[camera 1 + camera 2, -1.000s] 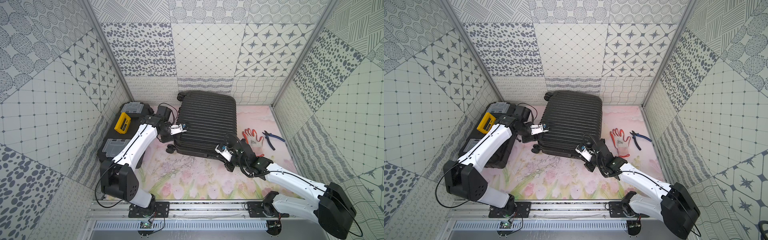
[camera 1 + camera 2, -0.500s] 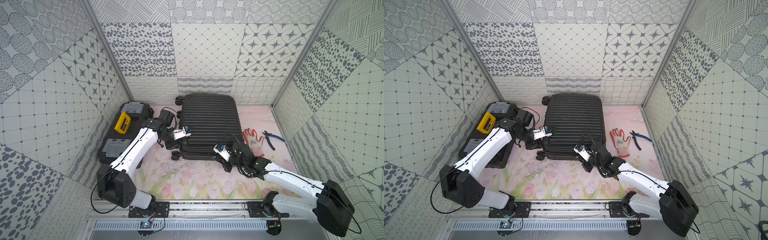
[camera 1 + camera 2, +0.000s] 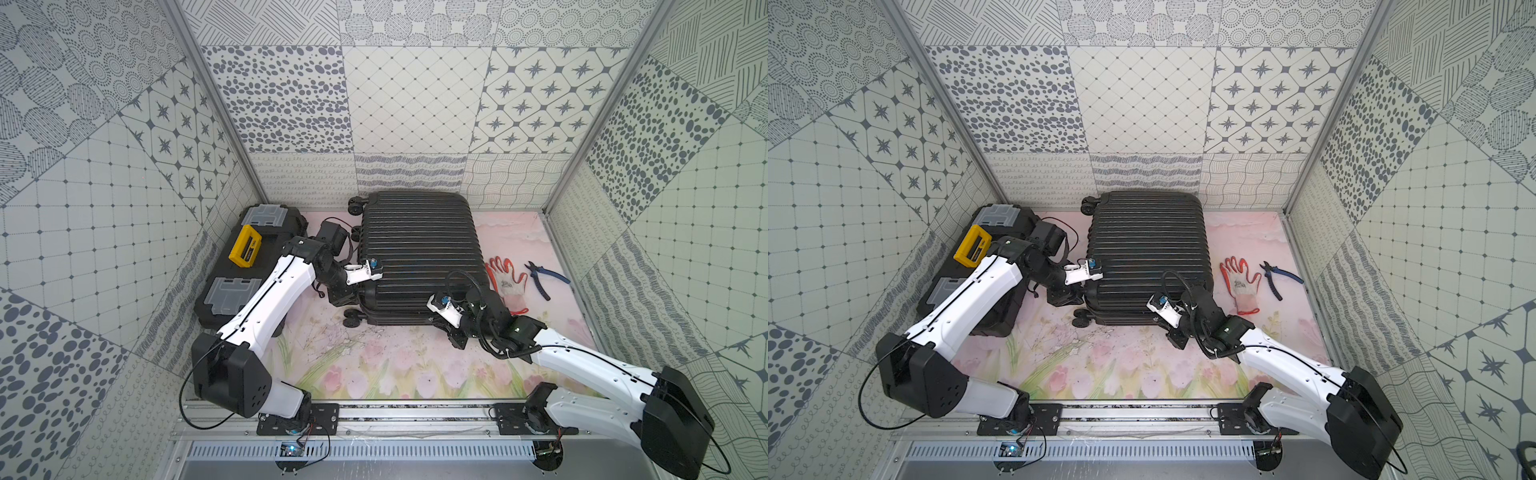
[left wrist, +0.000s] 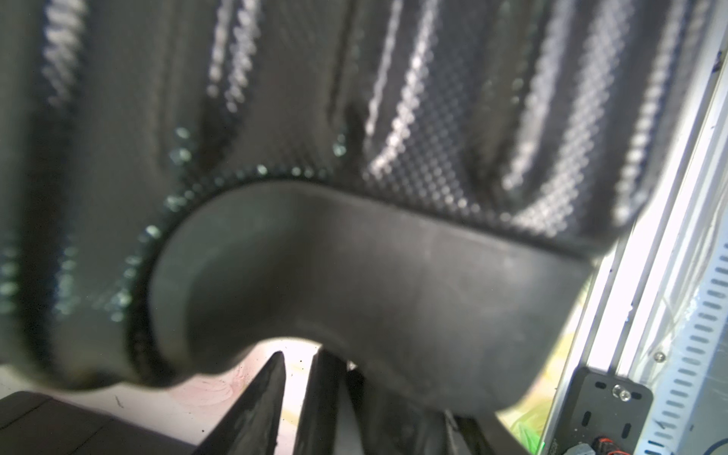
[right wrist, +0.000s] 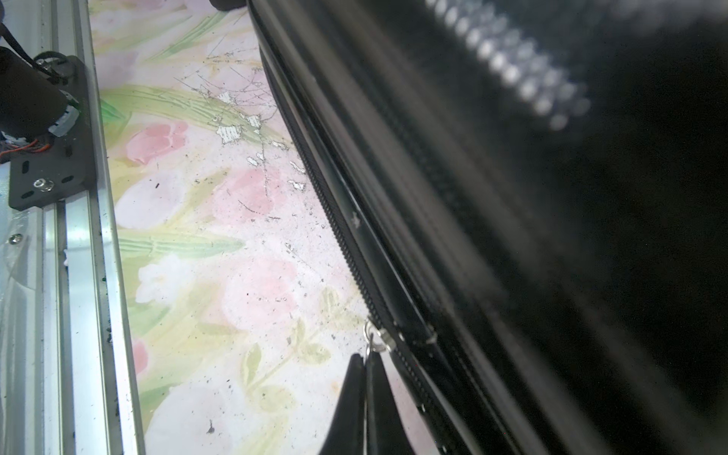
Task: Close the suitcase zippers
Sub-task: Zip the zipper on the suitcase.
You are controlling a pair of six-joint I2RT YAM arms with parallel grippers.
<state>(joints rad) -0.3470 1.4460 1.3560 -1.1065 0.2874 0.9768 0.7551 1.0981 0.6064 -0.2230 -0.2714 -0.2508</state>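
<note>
The black ribbed suitcase lies flat on the floral mat, wheels toward the left, in both top views. My left gripper is at its left side. In the left wrist view the gripper has its fingers apart, and the case's smooth dark corner guard is in front of them. My right gripper is at the near right edge. It is shut on the metal pull of the zippers.
A black toolbox with a yellow handle stands against the left wall. Red-and-white gloves and blue-handled pliers lie right of the case. A black device with a cable is part of the left arm. An aluminium rail runs along the front.
The suitcase has swung from a tilt to square with the back wall and shifted right. The left arm followed it and its jaws widened. The right gripper stayed shut at the near edge.
</note>
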